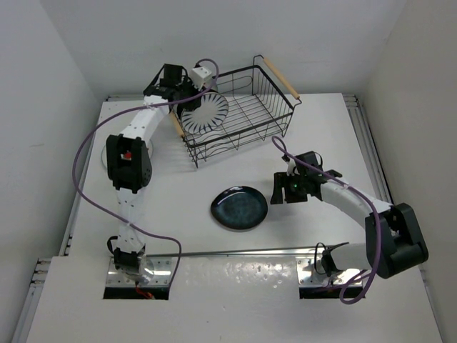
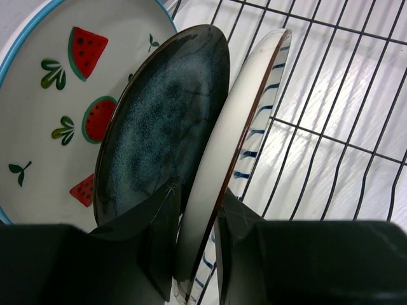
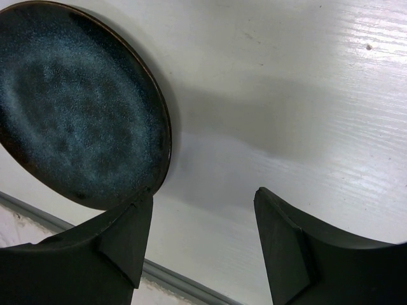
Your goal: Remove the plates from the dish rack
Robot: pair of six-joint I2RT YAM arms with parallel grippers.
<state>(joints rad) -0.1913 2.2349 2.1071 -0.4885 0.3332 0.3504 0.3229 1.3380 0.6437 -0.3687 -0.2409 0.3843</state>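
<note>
The black wire dish rack [image 1: 250, 114] stands at the back of the table. My left gripper [image 1: 190, 91] is at its left end, shut on the rim of an upright white plate with dark radial stripes [image 1: 206, 112]. In the left wrist view the fingers [image 2: 159, 235] clamp that striped plate [image 2: 222, 159] at the gripper [image 2: 198, 194]. A dark blue plate [image 2: 159, 127] stands just behind it, and a watermelon plate [image 2: 51, 95] lies behind that. Another dark blue plate [image 1: 239, 208] lies flat on the table. My right gripper [image 1: 285, 189] is open and empty just right of it, above the table [image 3: 203, 194], beside the plate [image 3: 76, 108].
The rack has light wooden handles [image 1: 280, 77] and its wire floor [image 2: 331, 127] shows to the right of the striped plate. A round white thing [image 1: 105, 158] lies partly hidden under the left arm. A metal strip [image 1: 235, 251] runs along the table's near edge.
</note>
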